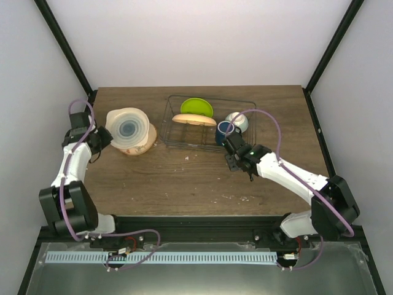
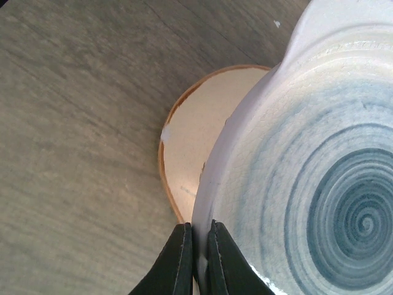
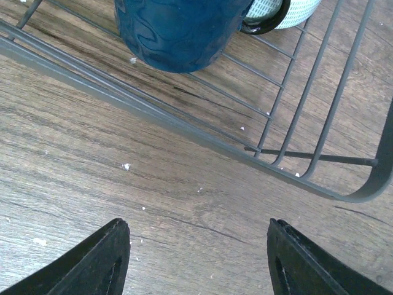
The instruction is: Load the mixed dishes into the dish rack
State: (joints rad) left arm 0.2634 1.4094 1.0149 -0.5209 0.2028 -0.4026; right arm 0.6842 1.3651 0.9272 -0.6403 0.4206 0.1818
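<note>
Dark wood-grain bench (image 1: 184, 178), brown, streaked along its length. Flat on it at the far left, an orange-rimmed plate (image 2: 196, 135), partly covered from above. Standing on it at the far centre, the wire dish rack (image 3: 153, 110). Scattered just near of the rack, white crumbs (image 3: 126, 166).

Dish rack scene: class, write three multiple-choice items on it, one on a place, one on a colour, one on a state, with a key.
1. The dark blue mug stands in: A a sink; B the dish rack; C a drawer.
2. The rearmost plate in the rack is: A red; B black; C lime-green.
3. The left gripper is: A shut on the rim of the cream plate; B open, empty; C out of view.
Key: 1 B, wires run under it; 2 C, seen from above; 3 A, both fingers pinch the rim.
</note>
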